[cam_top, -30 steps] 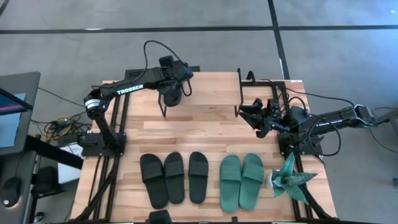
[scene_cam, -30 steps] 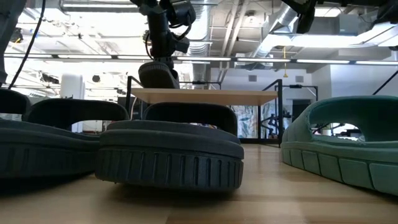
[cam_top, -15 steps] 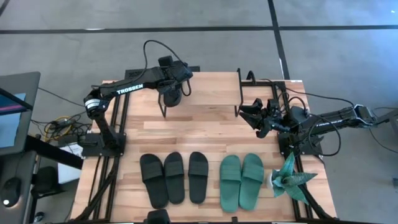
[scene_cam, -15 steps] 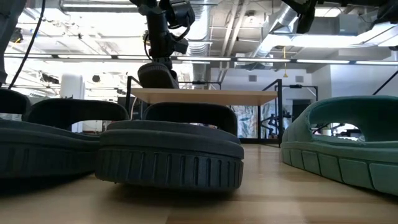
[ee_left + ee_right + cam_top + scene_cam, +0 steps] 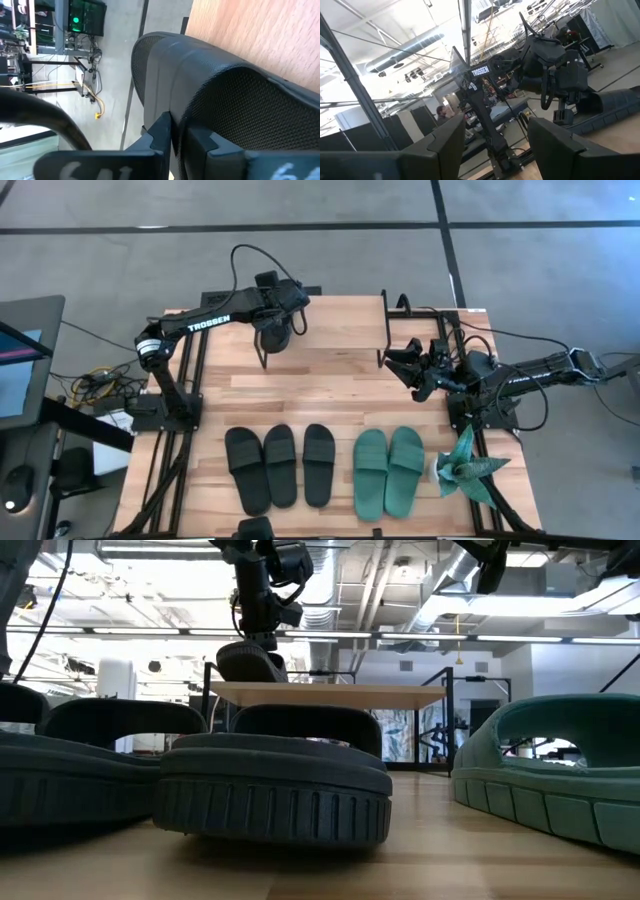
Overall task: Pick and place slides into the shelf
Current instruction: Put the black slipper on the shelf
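My left gripper is shut on a black slide over the left end of the shelf. The shelf is a light plank on thin black legs at the table's far side. Three more black slides and two teal slides lie sole down in a row near the near edge. My right gripper hangs open above the table at the shelf's right end and touches nothing. My left gripper pinches the black slide by its side edge between the two fingers, coming from above and pointing down. The slide hangs below the fingers. Its lower end is level with the shelf's plank top; whether it touches, I cannot tell.
A spiky teal paper plant stands at the table's near right corner, beside the teal slides. Bare wood lies between the shelf and the row of slides. In the low view the near slides fill the foreground.
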Tool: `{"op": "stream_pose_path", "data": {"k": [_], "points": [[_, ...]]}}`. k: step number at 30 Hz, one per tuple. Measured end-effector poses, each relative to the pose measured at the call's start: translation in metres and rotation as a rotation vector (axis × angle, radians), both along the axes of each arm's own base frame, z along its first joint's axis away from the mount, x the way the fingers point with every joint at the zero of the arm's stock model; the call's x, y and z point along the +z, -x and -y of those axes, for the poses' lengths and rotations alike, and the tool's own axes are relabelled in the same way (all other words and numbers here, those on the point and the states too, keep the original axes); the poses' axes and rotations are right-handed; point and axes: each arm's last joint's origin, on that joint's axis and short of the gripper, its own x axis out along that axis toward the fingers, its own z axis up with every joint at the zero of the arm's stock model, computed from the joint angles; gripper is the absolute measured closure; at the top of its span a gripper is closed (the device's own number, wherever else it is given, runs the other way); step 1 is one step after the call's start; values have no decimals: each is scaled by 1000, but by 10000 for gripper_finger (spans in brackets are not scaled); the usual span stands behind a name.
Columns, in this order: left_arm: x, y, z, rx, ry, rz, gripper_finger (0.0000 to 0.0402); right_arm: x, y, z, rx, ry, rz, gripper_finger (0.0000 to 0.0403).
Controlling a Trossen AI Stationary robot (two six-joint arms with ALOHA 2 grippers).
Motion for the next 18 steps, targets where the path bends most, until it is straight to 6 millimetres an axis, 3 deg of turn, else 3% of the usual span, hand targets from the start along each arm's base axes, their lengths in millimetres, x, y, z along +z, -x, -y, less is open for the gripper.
{"op": "stream_pose_path", "data": {"k": [6, 18], "points": [[0, 0, 0, 3, 4, 8, 376, 0, 0, 0, 0, 0, 0, 202], [-1, 0, 0, 24, 22, 43, 309, 0, 0, 0, 0, 0, 0, 202]]}}
